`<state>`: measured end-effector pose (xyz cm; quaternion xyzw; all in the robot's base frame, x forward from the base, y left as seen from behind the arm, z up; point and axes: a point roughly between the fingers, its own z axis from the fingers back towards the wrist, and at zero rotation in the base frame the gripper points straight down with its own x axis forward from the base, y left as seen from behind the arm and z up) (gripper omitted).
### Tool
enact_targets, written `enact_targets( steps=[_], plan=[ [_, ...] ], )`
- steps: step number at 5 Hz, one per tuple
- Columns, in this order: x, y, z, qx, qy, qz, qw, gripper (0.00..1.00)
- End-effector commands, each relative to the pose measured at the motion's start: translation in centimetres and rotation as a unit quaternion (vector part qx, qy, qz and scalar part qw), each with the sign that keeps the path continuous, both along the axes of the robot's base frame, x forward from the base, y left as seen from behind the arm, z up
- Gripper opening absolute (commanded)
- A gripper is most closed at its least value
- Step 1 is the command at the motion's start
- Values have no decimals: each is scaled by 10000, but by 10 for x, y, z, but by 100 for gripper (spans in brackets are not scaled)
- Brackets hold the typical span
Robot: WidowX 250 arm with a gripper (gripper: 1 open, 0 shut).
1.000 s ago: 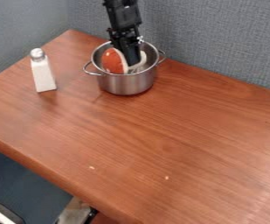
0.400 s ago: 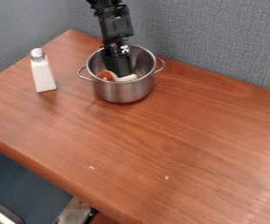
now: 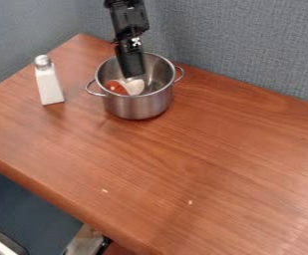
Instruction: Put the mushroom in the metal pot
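The black robot gripper (image 3: 130,68) hangs at the upper middle of the frame, reaching down into the shiny round stainless-steel pot (image 3: 141,90); its jaws look parted and hold nothing. The small toy mushroom with a reddish-brown cap and cream stem (image 3: 126,88) lies inside the pot, just below the fingertips. The pot stands on a reddish-brown wooden table (image 3: 183,159). A small white bottle with a grey cap (image 3: 47,81) stands at left. A grey-blue wall (image 3: 249,40) fills the background.
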<state>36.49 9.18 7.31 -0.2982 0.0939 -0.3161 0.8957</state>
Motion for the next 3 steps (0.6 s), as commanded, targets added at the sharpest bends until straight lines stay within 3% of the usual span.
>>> enact_targets(
  steps=[1,2,3],
  plan=[
    [9,5,16,103,-374,352,9986,0],
    [10,11,9,119,-365,794,9961,100],
    [9,12,10,149,-287,258,9991,0]
  ],
)
